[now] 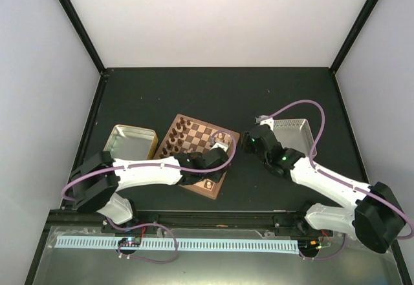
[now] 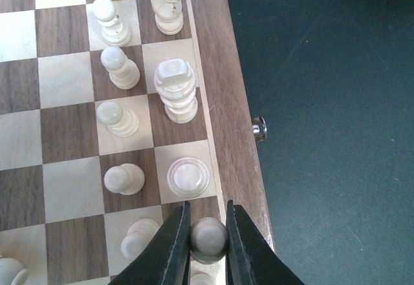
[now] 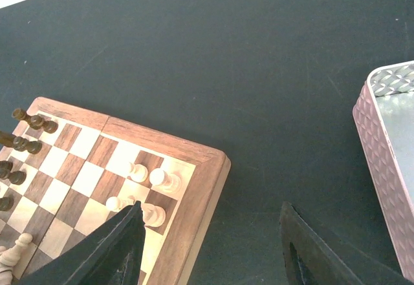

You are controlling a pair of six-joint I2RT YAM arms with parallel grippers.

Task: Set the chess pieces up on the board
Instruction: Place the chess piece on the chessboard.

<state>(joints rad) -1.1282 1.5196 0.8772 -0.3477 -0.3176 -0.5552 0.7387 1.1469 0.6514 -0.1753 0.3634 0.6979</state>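
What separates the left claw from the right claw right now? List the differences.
The left claw is shut on a cream chess piece; the right claw stands open and empty. The left claw is over the chessboard edge squares; the right claw hangs beside it, above the dark table. Both have black fingers.

Left arm (image 1: 149, 172) covers part of board (image 1: 196, 132); pink tray (image 3: 381, 133) cut off.

The board (image 2: 220, 104) is smooth brown wood with a soft shine. The pieces (image 2: 174, 91) look like pale, polished wood. The table (image 3: 259, 72) is dark and matt. The left tin (image 1: 132, 128) is shiny metal. The right tray (image 3: 378, 136) is bumpy, patterned metal.
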